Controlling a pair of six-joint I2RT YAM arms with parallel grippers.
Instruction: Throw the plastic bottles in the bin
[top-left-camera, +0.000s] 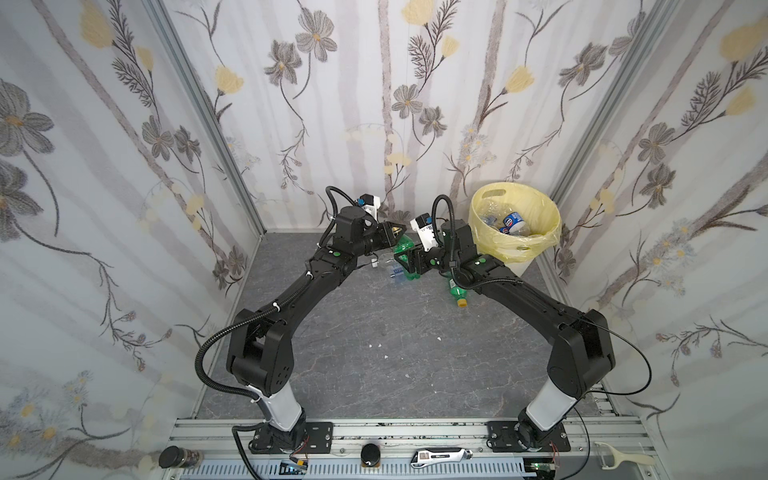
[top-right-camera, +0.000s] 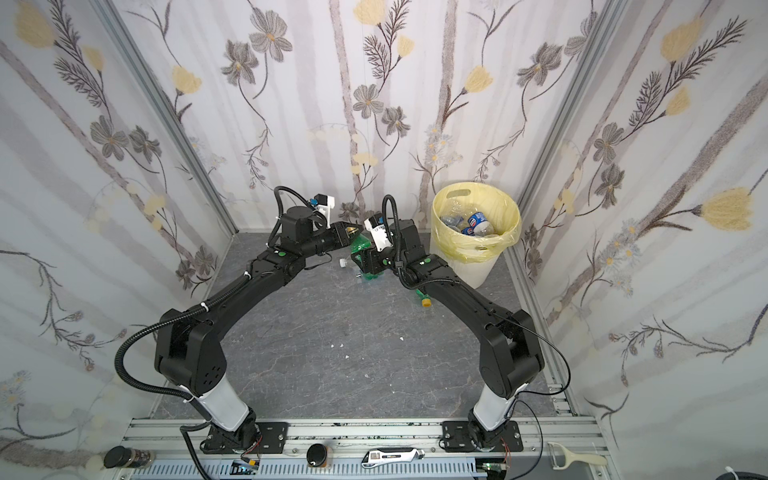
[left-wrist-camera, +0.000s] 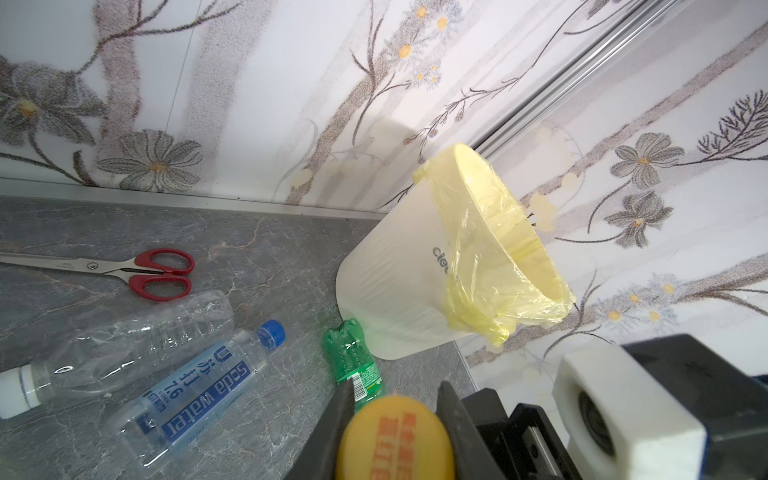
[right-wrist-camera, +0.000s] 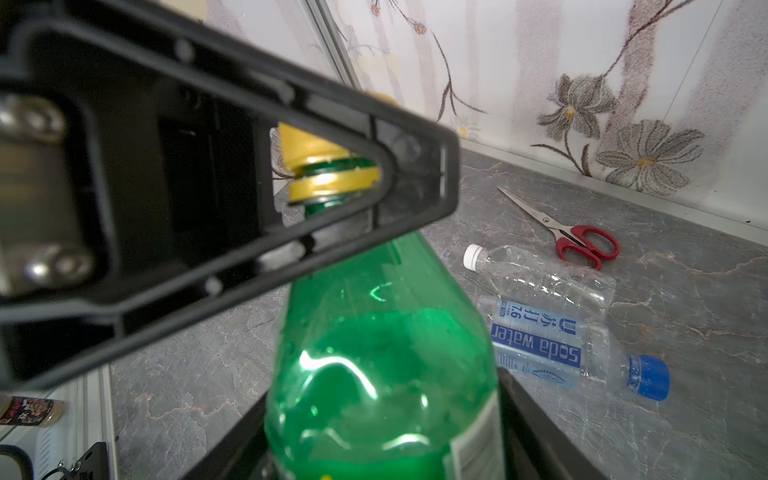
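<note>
The green bottle (right-wrist-camera: 382, 353) is held above the grey tabletop (top-left-camera: 374, 353) between both grippers. Its yellow cap (left-wrist-camera: 395, 436) is clamped in the left gripper (top-left-camera: 394, 231). The body is flanked by the right gripper (right-wrist-camera: 384, 386), whose jaws are set close on either side. Whether they press cannot be told. In a top view the long axis is seen to run from the cap at 11 o'clock to the base at 5 o'clock. The bin (top-left-camera: 528, 197) is placed at about 3 o'clock from this bottle, on the right arm's side, so that arm is judged nearer for the throw. A soda water bottle (left-wrist-camera: 199, 386), a clear bottle (left-wrist-camera: 124, 345) and a second green bottle (left-wrist-camera: 353, 361) are seen lying on the tabletop.
</note>
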